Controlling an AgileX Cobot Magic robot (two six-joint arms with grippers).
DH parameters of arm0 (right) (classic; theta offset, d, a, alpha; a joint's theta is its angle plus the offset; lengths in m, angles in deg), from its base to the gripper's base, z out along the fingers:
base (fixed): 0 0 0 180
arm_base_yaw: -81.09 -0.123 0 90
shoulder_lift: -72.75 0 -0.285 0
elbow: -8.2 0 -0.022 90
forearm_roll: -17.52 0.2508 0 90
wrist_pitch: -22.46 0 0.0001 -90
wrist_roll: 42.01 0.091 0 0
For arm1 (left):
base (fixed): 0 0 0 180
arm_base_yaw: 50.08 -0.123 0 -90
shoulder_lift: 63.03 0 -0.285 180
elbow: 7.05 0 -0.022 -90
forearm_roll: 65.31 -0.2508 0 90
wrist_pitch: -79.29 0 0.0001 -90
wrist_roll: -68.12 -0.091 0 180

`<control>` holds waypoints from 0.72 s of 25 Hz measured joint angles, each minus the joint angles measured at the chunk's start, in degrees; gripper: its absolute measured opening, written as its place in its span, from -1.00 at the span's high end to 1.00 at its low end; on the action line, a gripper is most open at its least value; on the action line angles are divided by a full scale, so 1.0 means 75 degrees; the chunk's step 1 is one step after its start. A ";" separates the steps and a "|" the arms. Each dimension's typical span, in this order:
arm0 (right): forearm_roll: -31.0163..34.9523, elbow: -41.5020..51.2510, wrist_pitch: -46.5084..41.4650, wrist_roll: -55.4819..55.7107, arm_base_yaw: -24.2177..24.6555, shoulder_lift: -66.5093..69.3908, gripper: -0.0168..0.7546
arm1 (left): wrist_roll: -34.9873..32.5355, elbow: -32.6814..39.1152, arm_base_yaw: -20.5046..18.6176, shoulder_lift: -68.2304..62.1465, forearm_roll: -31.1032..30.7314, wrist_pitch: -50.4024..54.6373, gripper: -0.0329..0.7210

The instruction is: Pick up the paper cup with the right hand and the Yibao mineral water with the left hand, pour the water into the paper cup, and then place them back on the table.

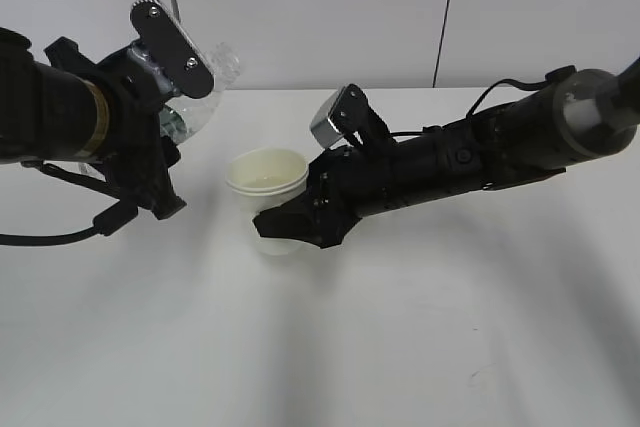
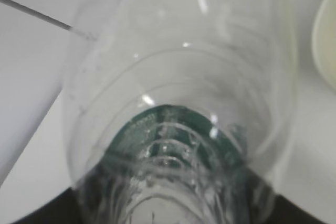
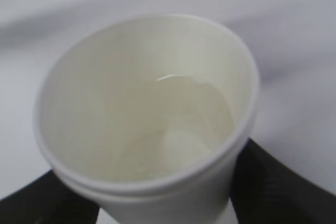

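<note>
Black right hand [image 1: 290,225] jaws clamp the paper cup [image 1: 267,182], held upright with water inside. Left hand [image 1: 165,132], at cup's 10 o'clock, grips the Yibao mineral water [image 1: 205,87], tilted mouth-up, likely stopping flow. Both above the table [image 1: 400,327]; set-down remains.

The place looked like a robotics lab or test bench rather than a home or kitchen. A large plain white table [image 1: 420,347] carried only faint marks and nothing domestic. Behind it stood a bare pale wall [image 1: 320,7] of flat panels with dark vertical seams. Two black robot arms reached in from either side, with a loose black cable [image 1: 45,238] trailing by the left one.
</note>
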 joint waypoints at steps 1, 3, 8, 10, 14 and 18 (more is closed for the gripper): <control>0.0042 0.0000 -0.0039 0.0036 0.0000 0.0000 -0.39 | 0.0178 0.0000 0.0000 0.0000 0.0007 -0.0064 0.02; 0.0203 0.0000 -0.0121 0.0085 0.0000 0.0000 -0.39 | 0.0471 0.0000 0.0000 0.0000 0.0007 -0.0130 0.02; 0.0587 0.0000 -0.0303 0.0141 0.0000 0.0000 -0.39 | 0.1310 0.0000 -0.0178 0.0000 0.0007 -0.0356 0.02; 0.0644 0.0000 -0.0336 0.0146 0.0000 0.0000 -0.39 | 0.1616 0.0000 -0.0291 0.0000 0.0007 -0.0458 0.02; 0.0697 0.0000 -0.0472 0.0159 0.0000 0.0000 -0.39 | 0.2051 0.0000 -0.0473 0.0000 0.0007 -0.0689 0.02; 0.0930 0.0000 -0.0896 0.0159 0.0000 0.0000 -0.39 | 0.2282 0.0000 -0.0714 0.0000 0.0137 -0.1246 0.02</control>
